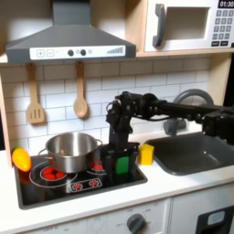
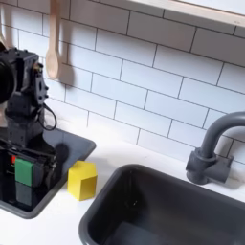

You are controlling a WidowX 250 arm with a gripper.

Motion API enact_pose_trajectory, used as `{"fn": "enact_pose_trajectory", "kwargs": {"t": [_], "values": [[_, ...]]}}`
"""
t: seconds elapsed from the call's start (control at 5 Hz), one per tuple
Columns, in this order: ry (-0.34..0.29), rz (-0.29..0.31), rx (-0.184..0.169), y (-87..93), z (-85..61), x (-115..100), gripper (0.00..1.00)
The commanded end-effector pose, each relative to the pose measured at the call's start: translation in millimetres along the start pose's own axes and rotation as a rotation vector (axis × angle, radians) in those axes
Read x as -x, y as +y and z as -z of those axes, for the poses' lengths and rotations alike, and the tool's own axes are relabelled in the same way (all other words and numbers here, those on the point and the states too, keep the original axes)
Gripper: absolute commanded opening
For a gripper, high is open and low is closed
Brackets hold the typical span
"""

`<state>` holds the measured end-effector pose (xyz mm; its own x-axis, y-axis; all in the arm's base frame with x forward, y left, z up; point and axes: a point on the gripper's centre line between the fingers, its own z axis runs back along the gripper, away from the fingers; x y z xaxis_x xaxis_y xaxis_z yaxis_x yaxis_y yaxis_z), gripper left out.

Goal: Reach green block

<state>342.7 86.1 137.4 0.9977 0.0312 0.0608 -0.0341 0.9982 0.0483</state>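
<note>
Green block (image 1: 122, 165) sits on the black stovetop (image 1: 55, 187), at its edge on the first exterior view's right, just beside the steel pot (image 1: 71, 150). In the second exterior view I see the green block (image 2: 23, 171) low at the left, with the claw's black fingers (image 2: 42, 172) on either side of it.

Arm (image 1: 174, 108) comes in from the first exterior view's right, running roughly level above the sink (image 1: 196, 154), then bends at the wrist and drops straight down over the stovetop edge. Claw (image 1: 119, 164) points down, tips at block height. Jaws stand apart with the block between them; I can't tell if the fingers touch it.

Yellow block (image 2: 83, 179) is on the white worktop (image 1: 174, 187), just beside the claw, between stovetop and sink in both exterior views. A yellow-orange rounded toy (image 1: 20, 158) sits at the far end of the stovetop on the first exterior view's left, well apart from the claw. Grey faucet (image 2: 212, 148) stands behind the sink. Two wooden utensils (image 1: 80, 94) hang on the tiled wall above the pot.
</note>
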Motion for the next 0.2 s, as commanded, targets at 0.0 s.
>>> {"fn": "enact_pose_trajectory", "kwargs": {"t": [0.0], "values": [[0.000,0.000,0.000,0.0,0.0,0.0,1.00]]}}
